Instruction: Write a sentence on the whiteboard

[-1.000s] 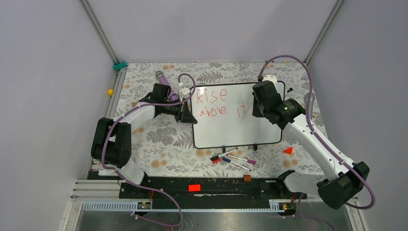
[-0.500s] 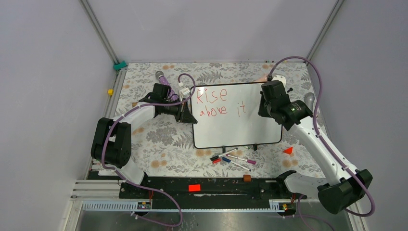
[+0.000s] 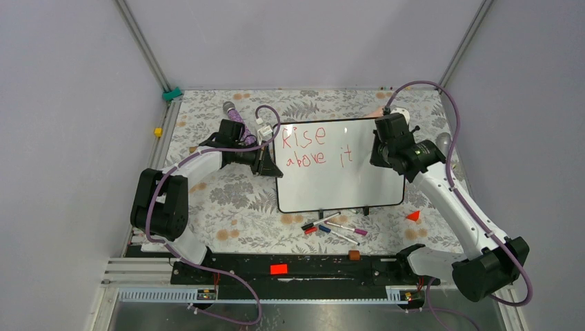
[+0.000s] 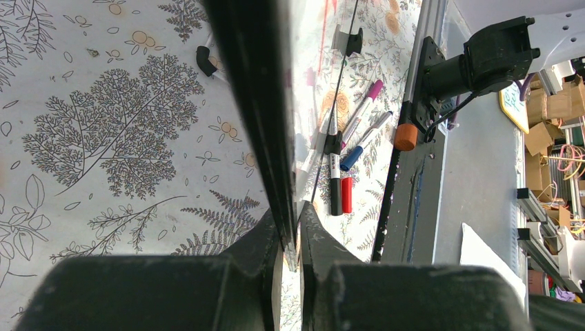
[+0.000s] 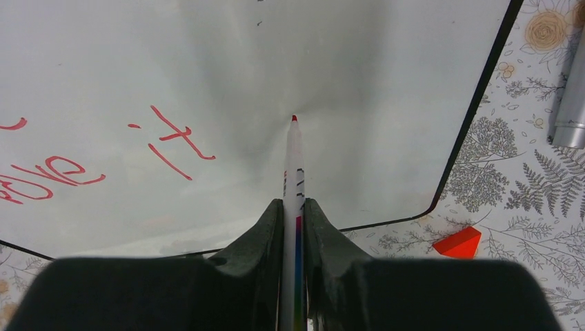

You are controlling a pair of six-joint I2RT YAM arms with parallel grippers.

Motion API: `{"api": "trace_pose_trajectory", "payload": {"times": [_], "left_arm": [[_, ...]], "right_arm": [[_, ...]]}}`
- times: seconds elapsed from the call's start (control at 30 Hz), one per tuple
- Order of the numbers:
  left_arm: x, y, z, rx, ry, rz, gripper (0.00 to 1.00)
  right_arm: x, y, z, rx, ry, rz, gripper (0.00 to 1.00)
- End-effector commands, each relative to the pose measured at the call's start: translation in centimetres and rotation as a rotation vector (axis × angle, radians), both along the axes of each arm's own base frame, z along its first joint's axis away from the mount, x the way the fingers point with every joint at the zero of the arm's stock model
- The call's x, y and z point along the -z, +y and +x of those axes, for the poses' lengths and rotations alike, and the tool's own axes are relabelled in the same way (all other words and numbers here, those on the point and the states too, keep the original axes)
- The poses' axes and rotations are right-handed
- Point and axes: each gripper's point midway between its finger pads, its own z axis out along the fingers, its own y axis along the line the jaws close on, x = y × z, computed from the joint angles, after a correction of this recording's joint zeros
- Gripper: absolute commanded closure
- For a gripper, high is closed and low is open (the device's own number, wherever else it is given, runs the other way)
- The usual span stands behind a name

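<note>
The left rim of the whiteboard (image 3: pixel 331 189) is taken by the left gripper (image 3: pixel 275 165), which is clamped on it, so this side is barred by its arm. The right part is covered by the right gripper (image 5: pixel 294 207), closed on a marker (image 5: pixel 294 152). The lower half of the board is seen blank and uncovered. Loose pens (image 3: pixel 336 226) are scattered just before the near edge. A red wedge (image 3: pixel 413 216) is seen near the near right corner, and a silver cylinder (image 5: pixel 569 103) near the right rim.
</note>
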Motion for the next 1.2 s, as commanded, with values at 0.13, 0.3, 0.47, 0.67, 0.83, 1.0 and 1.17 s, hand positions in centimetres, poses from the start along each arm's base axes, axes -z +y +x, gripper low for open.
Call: {"api": "trace_pose_trajectory", "payload": {"times": [0.13, 0.3, 0.47, 0.67, 0.83, 1.0, 1.17], "left_arm": [[2.6, 1.1, -0.5, -0.013, -0.019, 0.130, 1.00], [2.5, 1.1, -0.4, -0.014, -0.021, 0.129, 1.00], [2.4, 1.1, -0.4, -0.014, -0.022, 0.129, 1.00], [2.5, 1.1, -0.4, -0.014, -0.021, 0.130, 1.00], [2.6, 1.1, -0.4, -0.014, -0.019, 0.131, 1.00], [2.6, 1.1, -0.4, -0.013, -0.019, 0.131, 1.00], [2.7, 1.1, -0.4, -0.015, -0.017, 0.133, 1.00]], "right_arm": [[-0.7, 0.4, 1.5, 0.005, -0.008, 0.011, 1.00], [-0.8, 1.3, 1.7, -0.019, -0.011, 0.044, 1.00], [-0.3, 2.1, 1.3, -0.040, 0.001, 0.089, 1.00], [0.9, 2.3, 0.4, -0.050, 0.037, 0.109, 1.00], [2.1, 1.5, -0.6, -0.033, 0.084, 0.074, 1.00], [2.3, 0.5, -0.8, -0.005, 0.089, 0.029, 1.00], [1.4, -0.5, -0.1, 0.016, 0.068, -0.033, 1.00]]}}
